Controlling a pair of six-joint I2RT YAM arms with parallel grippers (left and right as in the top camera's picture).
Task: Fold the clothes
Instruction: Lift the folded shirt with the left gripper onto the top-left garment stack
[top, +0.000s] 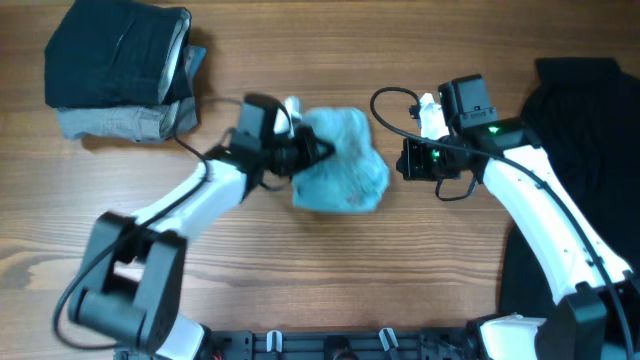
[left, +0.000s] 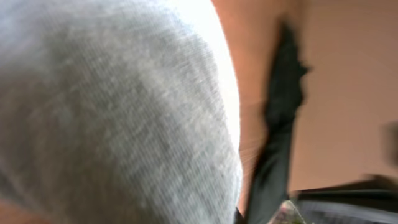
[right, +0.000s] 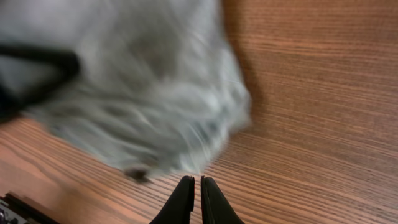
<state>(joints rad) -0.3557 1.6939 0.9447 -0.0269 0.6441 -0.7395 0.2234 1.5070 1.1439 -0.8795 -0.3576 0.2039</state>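
The light blue t-shirt (top: 343, 162) is held in the air in a loose bundle above the middle of the wooden table. My left gripper (top: 316, 152) is buried in its left side and looks shut on the fabric. In the left wrist view the t-shirt (left: 112, 118) fills most of the frame and hides the jaws. My right gripper (top: 402, 160) is just right of the bundle, shut and empty. In the right wrist view its fingertips (right: 194, 182) are pressed together above bare wood, a little short of the blurred t-shirt (right: 143, 93).
A stack of folded black and grey garments (top: 120, 70) lies at the back left. A large black garment (top: 585, 110) covers the right edge of the table. The table's front edge runs along the bottom, by the arm bases.
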